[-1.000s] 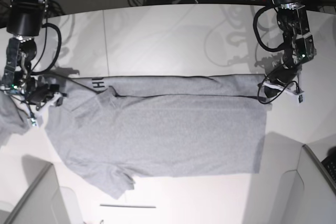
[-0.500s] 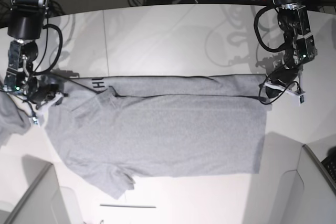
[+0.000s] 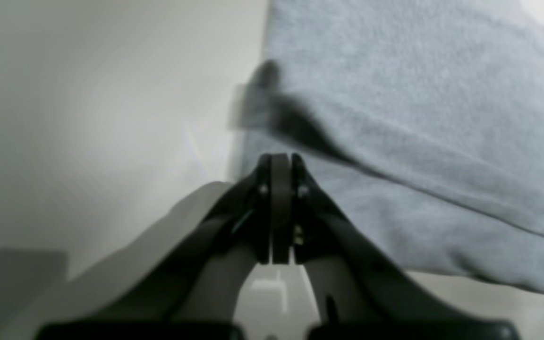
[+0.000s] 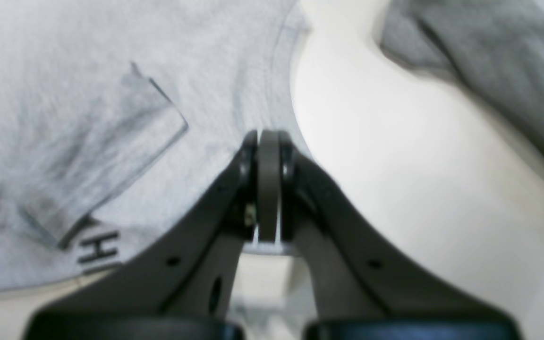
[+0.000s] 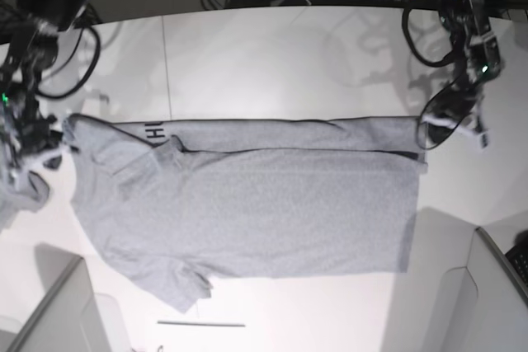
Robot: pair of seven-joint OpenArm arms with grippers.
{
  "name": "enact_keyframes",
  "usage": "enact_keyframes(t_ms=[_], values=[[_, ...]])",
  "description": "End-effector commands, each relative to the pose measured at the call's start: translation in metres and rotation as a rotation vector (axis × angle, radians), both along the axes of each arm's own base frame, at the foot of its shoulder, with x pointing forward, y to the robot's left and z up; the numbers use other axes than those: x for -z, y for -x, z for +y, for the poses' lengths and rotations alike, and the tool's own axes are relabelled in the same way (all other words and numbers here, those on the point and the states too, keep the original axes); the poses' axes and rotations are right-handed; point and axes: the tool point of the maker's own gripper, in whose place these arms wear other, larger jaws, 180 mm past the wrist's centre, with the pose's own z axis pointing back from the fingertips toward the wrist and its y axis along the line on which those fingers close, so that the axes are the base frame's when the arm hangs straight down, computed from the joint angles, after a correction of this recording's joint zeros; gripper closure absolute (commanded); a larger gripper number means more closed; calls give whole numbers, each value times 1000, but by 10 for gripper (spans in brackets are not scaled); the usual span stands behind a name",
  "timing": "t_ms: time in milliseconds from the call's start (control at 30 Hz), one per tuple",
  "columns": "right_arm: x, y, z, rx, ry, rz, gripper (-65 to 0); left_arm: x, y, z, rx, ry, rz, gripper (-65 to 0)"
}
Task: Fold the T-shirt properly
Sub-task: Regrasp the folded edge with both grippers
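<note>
White bench [image 5: 272,63] is carrying the T-shirt [image 5: 247,212], spread flat, far long edge folded over. Left gripper [image 5: 431,139] is shut and empty above its hem corner; right gripper [image 5: 58,139] is shut and empty above its shoulder edge.

The only readable mark is a black block "H" printed on the T-shirt [image 4: 111,94], seen in the right wrist view near the fabric's lower edge. In the base view black lettering shows at the far left fold, too small to read.
</note>
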Motion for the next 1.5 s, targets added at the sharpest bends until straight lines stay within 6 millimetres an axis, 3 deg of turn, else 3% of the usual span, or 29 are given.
enact_keyframes(t_ms=[0, 33, 100, 167, 200, 300, 400, 467, 533, 600, 700, 1000, 1267, 1467], values=[[-14, -1, -4, 24, 2, -50, 0, -19, -6, -3, 23, -1, -81, 0], [-11, 8, -5, 56, -22, -46, -11, -21, -1, -2, 20, 4, -104, 0], [1, 26, -4, 110, -77, -5, -210, -21, 11, -4, 13, 26, -138, 0], [10, 42, -2, 169, -147, -2, -368, -19, 19, -2, -9, 43, -158, 0], [15, 50, 0, 191, -190, -14, -401, -18, 22, -1, -26, 52, -161, 0], [22, 71, 4, 221, -297, -71, -381, -15, 28, 2, -70, 71, -168, -20], [24, 76, 11, 250, -368, -107, -371, -16, 23, -4, -62, 82, -176, -331], [26, 77, 13, 252, -377, -106, -371, -15, 19, -7, -68, 100, -184, -484], [29, 76, 18, 254, -395, -104, -371, -5, 19, -8, -91, 133, -172, -594], [38, 76, 21, 260, -422, -91, -369, 11, 23, -10, -107, 167, -138, -627], [52, 74, 27, 271, -472, -67, -369, 34, 31, -15, -121, 213, -85, -611], [76, 54, 28, 317, -552, -92, -369, 62, 20, -27, -148, 310, -44, -533], [91, 42, 20, 327, -601, -64, -369, 72, 12, -34, -155, 354, -32, -311], [100, 41, 15, 351, -614, -60, -365, 73, 13, -33, -155, 353, -29, -281]])
